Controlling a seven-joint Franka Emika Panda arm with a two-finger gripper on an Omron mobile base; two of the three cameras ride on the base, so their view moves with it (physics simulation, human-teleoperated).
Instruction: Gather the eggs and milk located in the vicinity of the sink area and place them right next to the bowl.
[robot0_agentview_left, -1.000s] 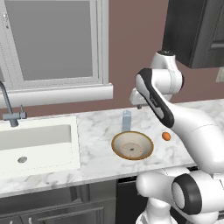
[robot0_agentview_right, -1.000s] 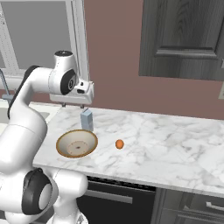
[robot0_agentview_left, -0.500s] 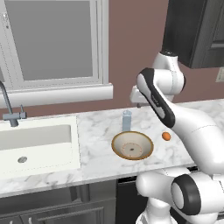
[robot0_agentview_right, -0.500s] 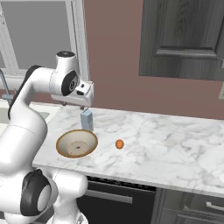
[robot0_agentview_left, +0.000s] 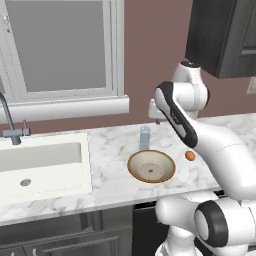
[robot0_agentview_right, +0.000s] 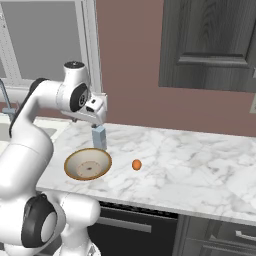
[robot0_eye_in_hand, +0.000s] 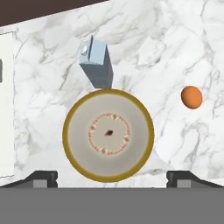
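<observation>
1. Gripper (robot0_eye_in_hand: 112, 177) up in the air, spread wide, nothing in it.
2. Bowl (robot0_eye_in_hand: 108, 135) right below the gripper, on the bench (robot0_eye_in_hand: 175, 52).
3. Milk (robot0_eye_in_hand: 96, 64) standing just past the bowl, touching its rim.
4. Egg (robot0_eye_in_hand: 191, 97) off to one side, apart from the bowl.
5. Sink (robot0_agentview_left: 40, 162) close to the gripper.

Home kitchen: marble surface (robot0_agentview_left: 115, 150), sink (robot0_agentview_left: 40, 160) with faucet (robot0_agentview_left: 10, 122) at 9 o'clock, window (robot0_agentview_left: 60, 47), dark cabinets (robot0_agentview_right: 210, 42).
</observation>
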